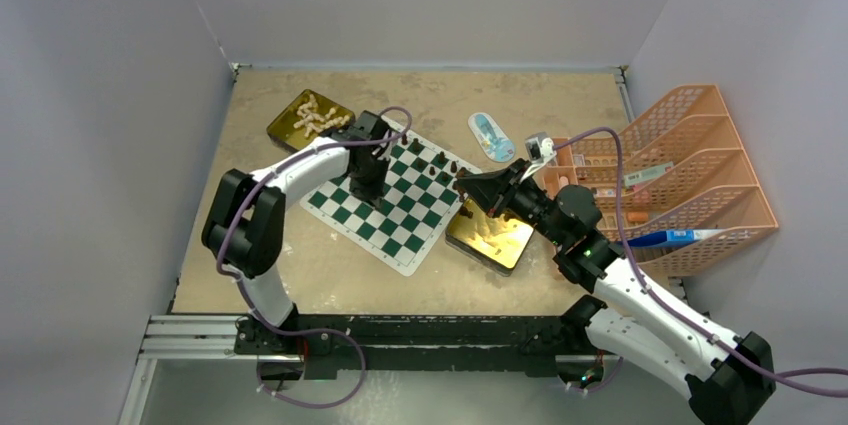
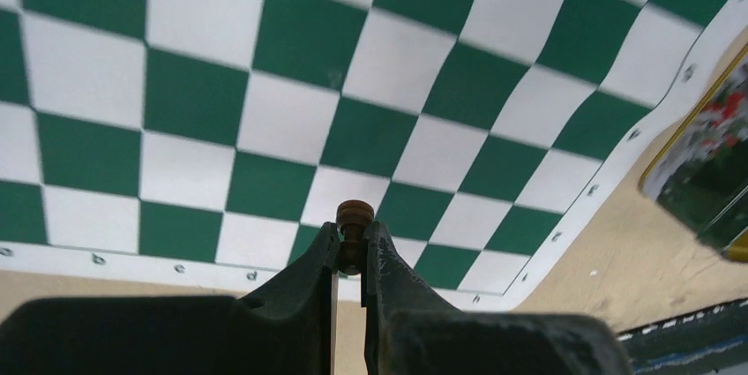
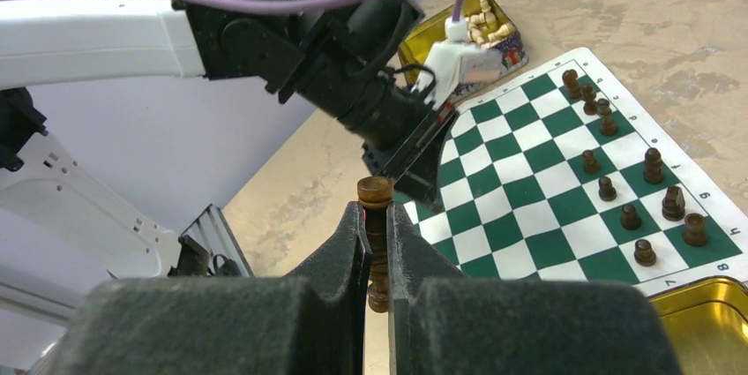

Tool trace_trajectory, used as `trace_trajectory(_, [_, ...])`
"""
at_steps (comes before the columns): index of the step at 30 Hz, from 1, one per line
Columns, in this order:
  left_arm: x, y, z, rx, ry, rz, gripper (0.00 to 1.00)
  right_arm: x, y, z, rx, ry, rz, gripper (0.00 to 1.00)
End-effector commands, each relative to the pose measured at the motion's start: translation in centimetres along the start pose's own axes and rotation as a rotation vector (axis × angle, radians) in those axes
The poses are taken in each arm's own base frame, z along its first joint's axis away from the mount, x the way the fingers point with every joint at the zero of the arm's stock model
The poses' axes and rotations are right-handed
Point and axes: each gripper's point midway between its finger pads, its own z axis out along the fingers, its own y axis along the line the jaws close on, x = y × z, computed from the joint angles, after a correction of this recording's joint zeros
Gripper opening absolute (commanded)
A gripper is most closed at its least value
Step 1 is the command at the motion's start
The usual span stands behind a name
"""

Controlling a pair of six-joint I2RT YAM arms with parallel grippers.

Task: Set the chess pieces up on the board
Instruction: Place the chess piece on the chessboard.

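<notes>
The green-and-white board [image 1: 372, 228] lies at the table's centre. My left gripper [image 2: 353, 247] hangs low over its squares, shut on a small dark brown chess piece [image 2: 355, 215] whose round top pokes out past the fingertips. My right gripper [image 3: 377, 216] is shut on a taller dark brown piece [image 3: 375, 191], held above the board's right edge [image 1: 462, 185]. Several dark brown pieces [image 3: 628, 215] stand in two rows along the board's right side [image 1: 435, 167]. Cream-white pieces [image 1: 315, 117] lie in a tin behind the board.
The gold tin [image 1: 292, 131] with the cream pieces sits at the back left. A second gold tin [image 1: 490, 235] lies by the board's right corner. An orange file rack [image 1: 670, 175] fills the right side. A blue-and-white packet [image 1: 490, 135] lies behind the board.
</notes>
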Motion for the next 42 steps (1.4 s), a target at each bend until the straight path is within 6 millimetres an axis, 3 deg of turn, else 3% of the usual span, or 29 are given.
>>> trace_trajectory(1, [-5.6, 0.2, -1.1, -0.03, -0.136, 0.039, 0.0, -2.6, 0.9, 0.1, -0.018, -0.075, -0.044, 0.0])
trace_trajectory(5, [-6.0, 0.9, 0.3, -0.049, -0.092, 0.037, 0.0, -2.9, 0.9, 0.1, -0.012, -0.083, -0.051, 0.0])
trace_trajectory(10, [-4.0, 1.5, 2.5, -0.069, 0.015, 0.029, 0.02, -3.6, 0.7, 0.1, 0.01, -0.097, -0.077, 0.0])
trace_trajectory(17, [-2.8, 2.1, 3.7, -0.086, 0.053, 0.021, 0.11, -3.4, 0.6, 0.3, 0.012, -0.088, -0.083, 0.0])
trace_trajectory(21, [-2.8, 2.1, 3.6, -0.09, 0.052, 0.016, 0.21, -3.2, 0.5, 0.4, 0.013, -0.089, -0.082, 0.0])
trace_trajectory(26, [-3.2, 1.8, 3.0, -0.091, 0.016, 0.005, 0.26, -2.9, 0.3, 0.6, 0.009, -0.08, -0.08, 0.0])
trace_trajectory(42, [-5.1, 1.2, 0.8, -0.102, -0.108, 0.017, 0.27, -2.6, 0.2, 0.7, 0.007, -0.077, -0.07, 0.0])
